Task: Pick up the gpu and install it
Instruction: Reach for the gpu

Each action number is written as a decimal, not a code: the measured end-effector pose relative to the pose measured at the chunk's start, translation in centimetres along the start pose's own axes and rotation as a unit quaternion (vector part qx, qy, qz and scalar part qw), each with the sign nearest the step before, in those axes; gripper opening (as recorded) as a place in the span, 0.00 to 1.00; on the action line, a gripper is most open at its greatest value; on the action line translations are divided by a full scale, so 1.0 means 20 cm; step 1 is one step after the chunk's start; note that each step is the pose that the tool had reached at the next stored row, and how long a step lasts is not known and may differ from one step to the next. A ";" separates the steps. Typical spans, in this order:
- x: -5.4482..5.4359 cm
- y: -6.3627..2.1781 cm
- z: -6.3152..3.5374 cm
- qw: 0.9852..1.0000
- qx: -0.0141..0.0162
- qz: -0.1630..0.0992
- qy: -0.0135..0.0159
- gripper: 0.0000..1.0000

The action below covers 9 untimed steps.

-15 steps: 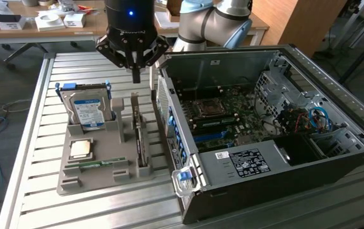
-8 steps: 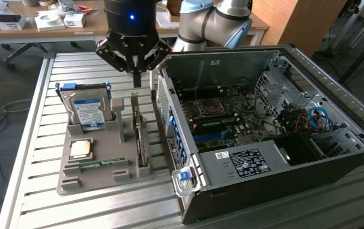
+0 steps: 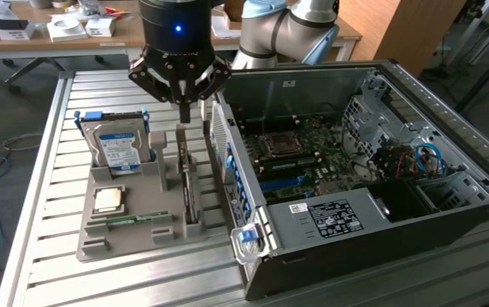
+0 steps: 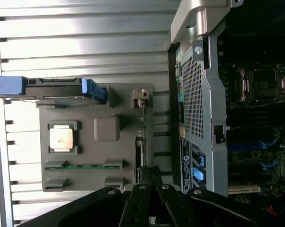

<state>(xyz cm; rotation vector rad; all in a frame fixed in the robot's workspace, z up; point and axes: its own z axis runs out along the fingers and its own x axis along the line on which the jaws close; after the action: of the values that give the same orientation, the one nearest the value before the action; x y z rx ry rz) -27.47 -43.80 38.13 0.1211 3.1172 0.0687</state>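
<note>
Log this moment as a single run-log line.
gripper: shut, over tray | gpu: on edge in tray slot | hard drive: in tray | computer case: open, beside tray

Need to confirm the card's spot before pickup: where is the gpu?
The gpu stands on edge in the grey holder, on the exterior view's right of the hard drive, beside the open computer case, under the gripper.
</note>
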 end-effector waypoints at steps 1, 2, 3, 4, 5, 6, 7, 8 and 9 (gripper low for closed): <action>0.00 -0.007 0.000 1.000 0.000 0.000 0.000 0.11; 0.00 -0.013 -0.001 1.000 0.000 0.000 0.000 0.11; 0.01 -0.020 -0.001 1.000 0.000 0.000 0.000 0.11; 0.01 -0.026 -0.001 1.000 0.000 0.000 0.000 0.11; 0.01 -0.031 -0.002 1.000 0.000 0.000 0.000 0.11; 0.02 -0.035 -0.002 1.000 0.000 0.000 0.000 0.11; 0.02 -0.041 -0.002 1.000 0.000 0.000 0.000 0.11; 0.02 -0.048 -0.002 1.000 0.000 0.000 0.000 0.11; 0.02 -0.054 -0.003 1.000 0.000 0.000 0.000 0.11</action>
<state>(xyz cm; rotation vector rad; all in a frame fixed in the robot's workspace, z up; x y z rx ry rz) -28.03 -44.85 38.13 0.1209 3.1171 0.0687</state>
